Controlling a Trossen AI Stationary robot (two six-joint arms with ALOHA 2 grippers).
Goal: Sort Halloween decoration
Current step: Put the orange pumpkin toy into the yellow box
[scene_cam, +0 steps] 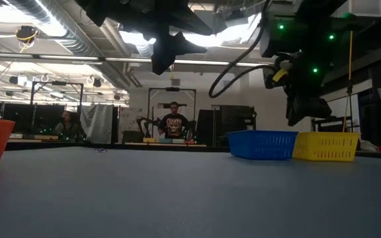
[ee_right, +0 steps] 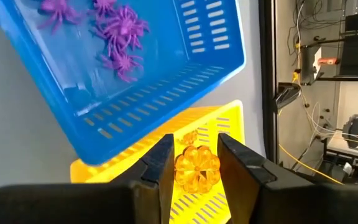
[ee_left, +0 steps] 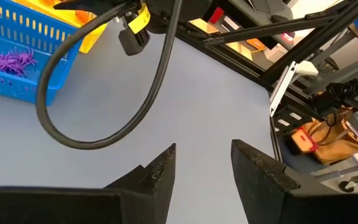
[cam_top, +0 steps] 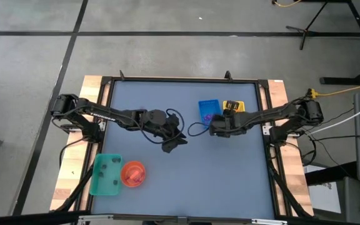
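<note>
Over the yellow tray (ee_right: pixel 213 134) at the far right of the counter (cam_top: pixel 230 175), right hand (ee_right: pixel 197 167) pinches a translucent orange pumpkin piece (ee_right: pixel 197 167), fingers closed on its sides. It hangs above the tray, likely so the piece drops in with the other orange pieces, one of which shows just beyond it (ee_right: pixel 188 138). Blue tray (ee_right: pixel 160 93) sits touching the yellow one on its left and holds purple spiders (ee_right: pixel 120 31), small and leggy, clustered together. So colours look split by tray: purple in blue, orange in yellow.

Left hand (ee_left: pixel 202 163) hovers mid-counter, fingers parted, nothing between them, probably waiting or headed for another piece. Green tray (cam_top: pixel 105 175) with a few dark pieces (cam_top: pixel 111 164) and orange bowl (cam_top: pixel 133 174) sit near left, bowl touching the tray's right side. Bowl probably holds the unsorted stock; its contents are too small to tell.
</note>
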